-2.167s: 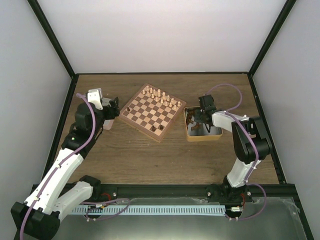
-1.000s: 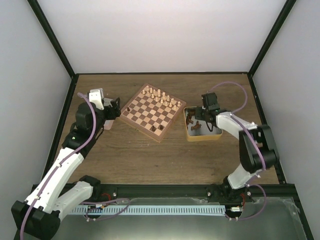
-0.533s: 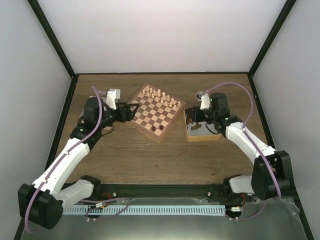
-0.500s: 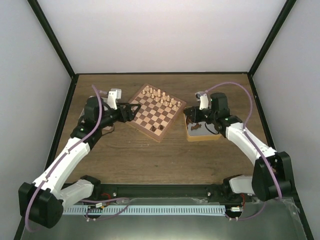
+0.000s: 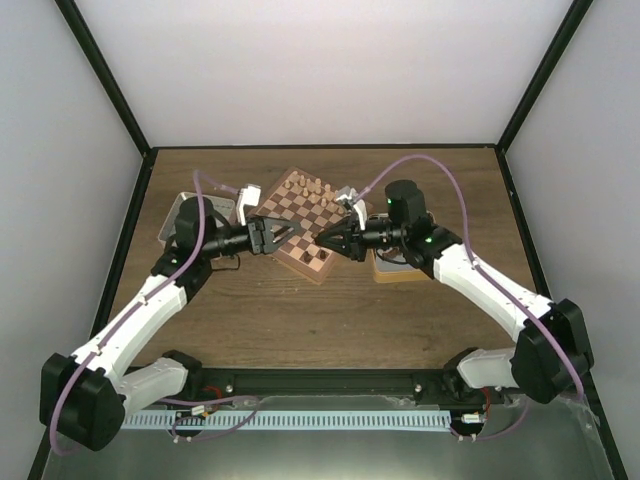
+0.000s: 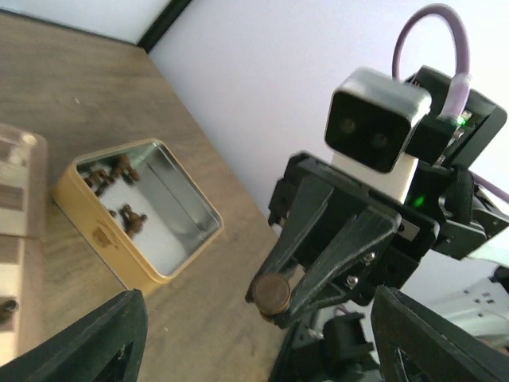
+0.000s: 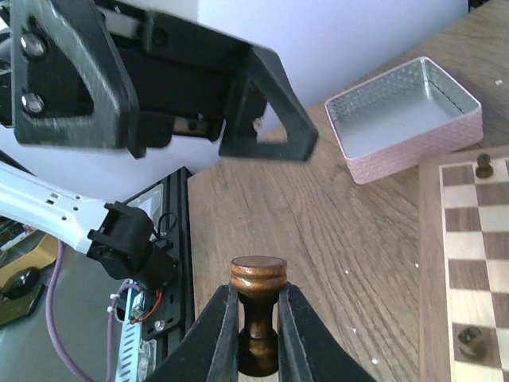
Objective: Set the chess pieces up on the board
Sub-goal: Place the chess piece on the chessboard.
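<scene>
Soft, even indoor light, no harsh glare.
Faint shadows fall on the table (image 5: 330, 310); the tin (image 6: 95, 231) glints inside; the left gripper (image 6: 258, 318) is blurred up close.

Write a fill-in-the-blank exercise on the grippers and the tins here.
The right gripper is shut on a dark chess piece; the left gripper holds ____.
More dark pieces lie in the tin coloured ____.
The pink tin sits on the ____ arm's side.
Missing words: nothing; yellow; left.
</scene>
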Tool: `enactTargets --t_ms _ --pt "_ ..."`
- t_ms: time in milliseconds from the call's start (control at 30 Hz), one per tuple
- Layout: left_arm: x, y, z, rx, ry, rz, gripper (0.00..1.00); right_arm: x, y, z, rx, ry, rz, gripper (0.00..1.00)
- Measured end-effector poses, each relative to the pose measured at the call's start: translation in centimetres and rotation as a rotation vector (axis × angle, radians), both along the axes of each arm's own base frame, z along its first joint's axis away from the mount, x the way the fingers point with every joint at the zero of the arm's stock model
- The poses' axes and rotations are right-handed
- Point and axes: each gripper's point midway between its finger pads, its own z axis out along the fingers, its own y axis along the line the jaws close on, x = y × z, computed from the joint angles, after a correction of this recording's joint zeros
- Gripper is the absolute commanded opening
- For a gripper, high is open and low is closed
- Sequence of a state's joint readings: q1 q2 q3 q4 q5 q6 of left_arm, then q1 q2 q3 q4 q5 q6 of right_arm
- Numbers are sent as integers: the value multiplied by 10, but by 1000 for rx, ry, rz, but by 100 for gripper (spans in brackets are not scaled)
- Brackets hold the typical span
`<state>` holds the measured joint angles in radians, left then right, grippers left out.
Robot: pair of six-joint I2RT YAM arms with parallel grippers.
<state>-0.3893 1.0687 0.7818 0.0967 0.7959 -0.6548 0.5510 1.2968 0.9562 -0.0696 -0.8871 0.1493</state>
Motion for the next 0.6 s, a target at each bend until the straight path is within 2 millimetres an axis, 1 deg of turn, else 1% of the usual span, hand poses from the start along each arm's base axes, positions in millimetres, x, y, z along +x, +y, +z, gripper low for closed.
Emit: enactTargets --t_ms 133,200,300,400,500,600 --pt "-10 -7 -6 -20 54 -46 71 -4 12 8 5 -32 43 9" --pt "-12 -9 -9 -29 86 -52 70 -4 17 9 4 -35 57 9" --pt "-13 -10 -8 -49 121 -52 67 -3 23 7 -2 -35 71 9" --pt "-13 -11 -7 -67 146 -52 59 0 27 5 -7 -31 74 9" --pt "-12 -12 -12 -71 174 -47 48 2 31 8 -6 -38 80 9" --pt "-8 -13 -19 -71 209 -40 42 2 34 10 -4 -43 87 9"
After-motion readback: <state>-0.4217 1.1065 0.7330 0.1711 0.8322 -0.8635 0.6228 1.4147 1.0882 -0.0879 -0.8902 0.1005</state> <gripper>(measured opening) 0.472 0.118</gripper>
